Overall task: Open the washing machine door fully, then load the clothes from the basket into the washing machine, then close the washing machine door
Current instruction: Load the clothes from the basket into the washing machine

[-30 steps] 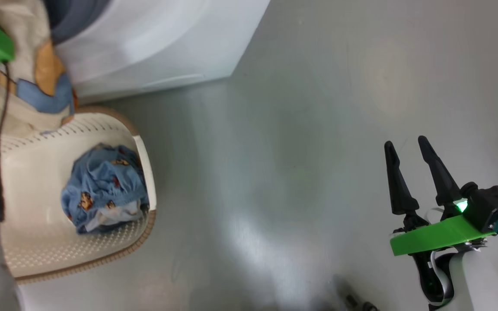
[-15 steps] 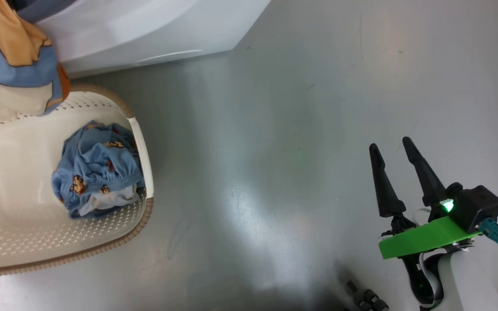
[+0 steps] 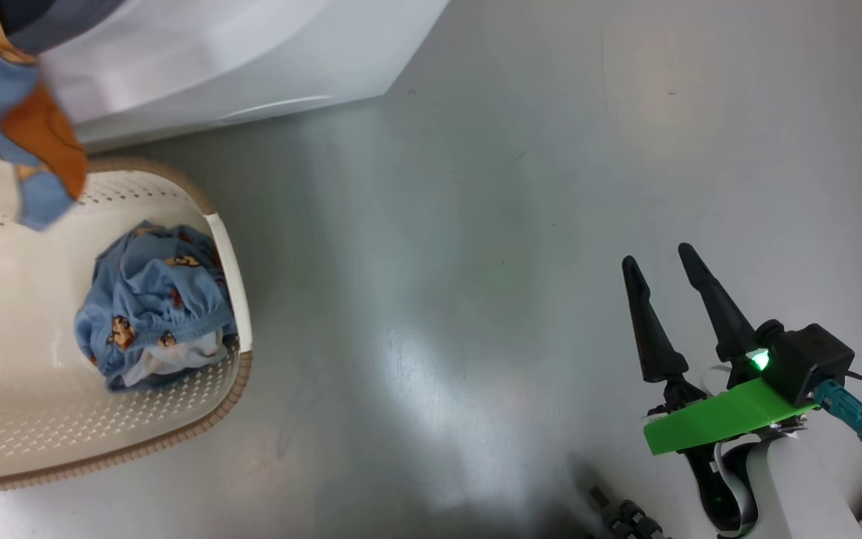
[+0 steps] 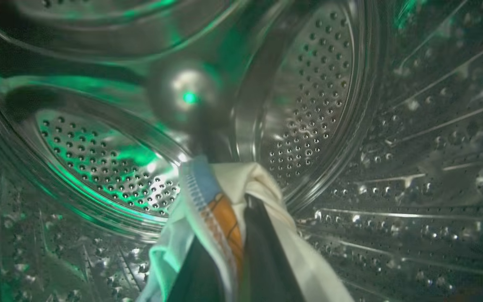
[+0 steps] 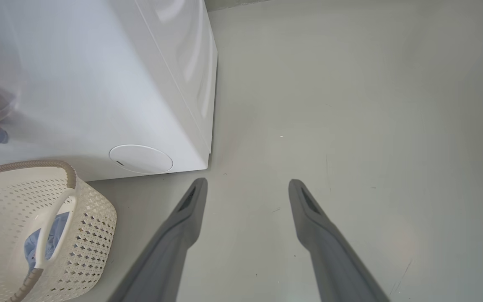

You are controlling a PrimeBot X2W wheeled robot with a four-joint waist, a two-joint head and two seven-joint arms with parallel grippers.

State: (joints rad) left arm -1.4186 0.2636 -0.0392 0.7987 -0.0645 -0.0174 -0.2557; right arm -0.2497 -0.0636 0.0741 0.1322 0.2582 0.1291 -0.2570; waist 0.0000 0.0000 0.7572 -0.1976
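Observation:
My left gripper (image 4: 224, 226) is inside the steel drum (image 4: 308, 105) of the washing machine (image 3: 236, 52), shut on a cream, orange and blue garment (image 4: 229, 188). The garment's tail (image 3: 23, 142) hangs from the machine's opening above the basket (image 3: 233, 247). A bundle of light blue bear-print clothes (image 3: 150, 307) lies in the cream basket (image 5: 92, 209). My right gripper (image 3: 657, 256) hovers open and empty over the floor at the lower right, far from both; its fingers (image 5: 191, 205) point past the machine's corner. The washing machine door is out of view.
The machine's white front carries a round hatch (image 5: 141, 158) low down, right behind the basket. Grey floor (image 3: 476, 224) stretches to the right of the machine and basket. A dark cable fitting (image 3: 622, 516) lies at the bottom edge near my right arm.
The held garment has risen out of the basket and its upper part has gone into the drum with my left gripper. The head camera has shifted. My right gripper stays open.

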